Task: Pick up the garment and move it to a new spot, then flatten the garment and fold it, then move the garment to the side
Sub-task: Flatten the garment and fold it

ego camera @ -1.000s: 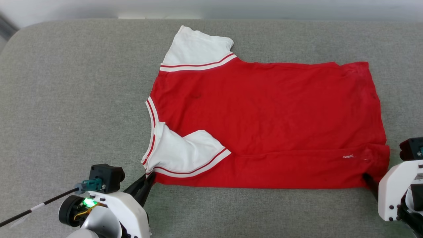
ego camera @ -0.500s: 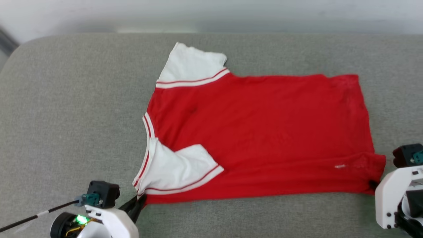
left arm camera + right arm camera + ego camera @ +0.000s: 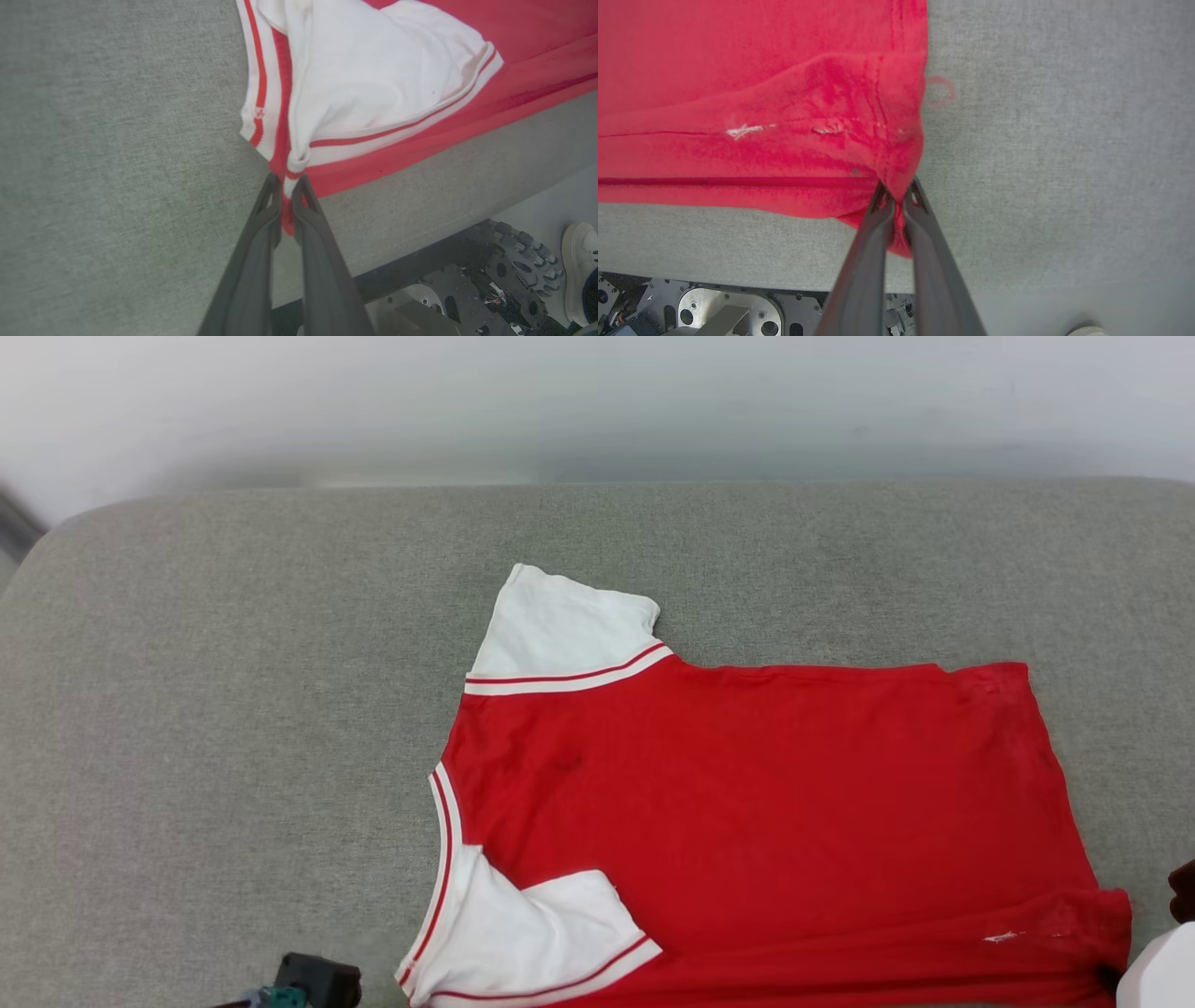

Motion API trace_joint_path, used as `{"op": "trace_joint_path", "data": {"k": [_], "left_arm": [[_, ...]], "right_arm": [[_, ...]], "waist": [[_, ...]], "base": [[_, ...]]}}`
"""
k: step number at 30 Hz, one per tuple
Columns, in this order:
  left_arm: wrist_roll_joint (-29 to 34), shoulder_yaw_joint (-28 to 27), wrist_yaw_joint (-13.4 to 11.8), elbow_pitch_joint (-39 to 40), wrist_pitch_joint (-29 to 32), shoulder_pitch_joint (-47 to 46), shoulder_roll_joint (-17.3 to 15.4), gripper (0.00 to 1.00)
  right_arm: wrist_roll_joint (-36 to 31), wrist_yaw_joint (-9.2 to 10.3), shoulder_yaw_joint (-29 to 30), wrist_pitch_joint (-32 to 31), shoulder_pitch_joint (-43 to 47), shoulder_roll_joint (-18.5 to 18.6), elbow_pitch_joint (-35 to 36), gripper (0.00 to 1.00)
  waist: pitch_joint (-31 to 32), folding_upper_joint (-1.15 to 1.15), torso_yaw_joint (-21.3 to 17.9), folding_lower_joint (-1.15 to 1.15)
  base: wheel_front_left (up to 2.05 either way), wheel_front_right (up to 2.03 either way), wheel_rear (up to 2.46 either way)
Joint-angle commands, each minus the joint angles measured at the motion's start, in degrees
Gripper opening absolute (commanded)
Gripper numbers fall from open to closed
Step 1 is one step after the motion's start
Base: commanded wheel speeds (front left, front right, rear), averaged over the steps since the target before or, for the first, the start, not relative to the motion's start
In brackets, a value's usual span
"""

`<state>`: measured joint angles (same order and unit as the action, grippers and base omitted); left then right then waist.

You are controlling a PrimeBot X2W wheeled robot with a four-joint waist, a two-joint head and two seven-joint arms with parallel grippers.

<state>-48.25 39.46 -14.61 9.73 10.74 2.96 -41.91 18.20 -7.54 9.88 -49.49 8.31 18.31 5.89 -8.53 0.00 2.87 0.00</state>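
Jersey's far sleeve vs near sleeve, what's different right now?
The far sleeve lies spread out on the grey cushion; the near sleeve is folded in onto the red of the jersey. The far sleeve lies free; the left tool pinches the jersey right beside the near sleeve. Both are white with striped trim.

readable text: none that you can make out | jersey [image 3: 775, 803]: plain red side faces you, nothing legible | collar trim [image 3: 254, 60]: you'll spot a tiny white mark [image 3: 258, 112] on its red stripe, too small to read
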Motion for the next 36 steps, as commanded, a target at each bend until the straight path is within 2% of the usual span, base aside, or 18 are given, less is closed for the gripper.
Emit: {"op": "trace_joint_path", "data": {"k": [1, 4, 5, 6, 7, 8, 11, 12, 15, 20, 21, 24, 29, 31, 36], "left_arm": [[-0.38, 0.25, 0.08, -0.76, -0.02, 0.43, 0.33, 0.00], [-0.41, 0.84, 0.88, -2.31, -0.26, -0.14, 1.26, 0.00], [-0.30, 1.02, 1.27, -2.93, -0.41, -0.48, 1.49, 0.05], [-0.30, 1.02, 1.27, -2.93, -0.41, -0.48, 1.49, 0.05], [0.12, 1.16, 1.46, -3.47, -0.63, -0.97, 1.67, 0.38], [0.38, 0.85, 1.94, -4.34, -1.75, -1.65, 2.25, 1.00], [1.15, 0.21, 2.30, -4.96, -3.86, -2.57, 2.73, 1.00], [0.64, -0.67, 3.80, -5.05, -6.96, -3.16, 4.02, 1.00], [1.78, -2.17, 4.69, -6.21, -11.40, -3.85, 4.03, 1.00], [3.74, -5.00, 4.77, -7.18, -20.01, -5.11, 5.51, 1.00], [3.74, -5.00, 4.77, -7.18, -20.01, -5.11, 5.51, 1.00], [5.14, -6.80, 5.03, -6.70, -23.99, -5.79, 6.53, 1.00], [9.03, -10.87, 5.44, -4.97, -25.92, -5.31, 9.28, 1.00], [11.08, -14.08, 5.66, -3.29, -25.99, -4.55, 11.51, 1.00], [15.84, -20.69, 8.91, -0.98, -26.04, -2.08, 16.82, 1.00]], "right_arm": [[-0.49, 0.10, 0.22, 0.25, 0.91, 0.05, 0.16, 0.00], [-0.59, 0.09, -0.61, 1.15, 0.86, -0.53, -1.00, 0.00], [-0.67, 0.09, -0.84, 1.50, 0.49, -0.64, -1.55, 0.00], [-0.67, 0.09, -0.84, 1.50, 0.49, -0.64, -1.55, 0.00], [-0.94, 0.09, -1.35, 2.09, 0.00, -0.47, -1.90, 0.20], [-1.15, 0.09, -2.33, 3.42, -0.84, -0.04, -2.84, 1.00], [-0.80, 0.08, -2.94, 4.87, -1.73, 0.12, -3.30, 1.00], [-0.48, 0.09, -3.00, 6.83, -2.68, 0.35, -3.21, 1.00], [-0.28, 0.09, -3.21, 10.09, -3.91, 0.67, -2.55, 1.00], [-0.69, 0.08, -2.05, 17.97, -6.54, 0.35, -1.03, 1.00], [-0.69, 0.08, -2.05, 17.97, -6.54, 0.35, -1.03, 1.00], [-0.45, 0.08, -2.09, 23.92, -7.67, -0.35, 0.06, 1.00], [-0.24, 0.08, -3.08, 34.24, -8.09, -1.74, 1.98, 1.00], [0.25, 0.08, -3.53, 38.12, -7.64, -2.60, 2.29, 1.00], [-0.18, 0.08, -4.37, 46.07, -6.86, -4.06, 2.43, 1.00]], "waist": [[-0.10, 0.00, -0.04, 0.00], [-0.17, 0.00, -0.10, 0.00], [-0.20, 0.00, -0.14, 0.00], [-0.20, 0.00, -0.14, 0.00], [-0.22, 0.00, -0.16, 0.00], [-0.19, 0.00, -0.10, 0.00], [0.02, 0.00, -0.03, 0.00], [0.28, 0.00, -0.01, 0.00], [0.92, 0.00, -0.12, 0.00], [2.27, 0.00, -0.44, 0.00], [2.27, 0.00, -0.44, 0.00], [2.89, 0.00, -0.66, 0.00], [3.56, 0.00, -1.05, 0.00], [3.65, 0.00, -1.23, 0.00], [3.33, 0.00, -1.80, 0.00]], "base": [[0.00, 0.00, 0.00], [0.00, 0.00, 0.00], [0.00, 0.00, 0.00], [0.00, 0.00, 0.00], [0.00, 0.00, 0.00], [0.00, 0.00, 0.00], [0.00, 0.00, 0.00], [0.00, 0.00, 0.00], [0.00, 0.00, 0.00], [0.00, 0.00, 0.00], [0.00, 0.00, 0.00], [0.00, 0.00, 0.00], [0.00, 0.00, 0.00], [0.00, 0.00, 0.00], [0.00, 0.00, 0.00]]}}
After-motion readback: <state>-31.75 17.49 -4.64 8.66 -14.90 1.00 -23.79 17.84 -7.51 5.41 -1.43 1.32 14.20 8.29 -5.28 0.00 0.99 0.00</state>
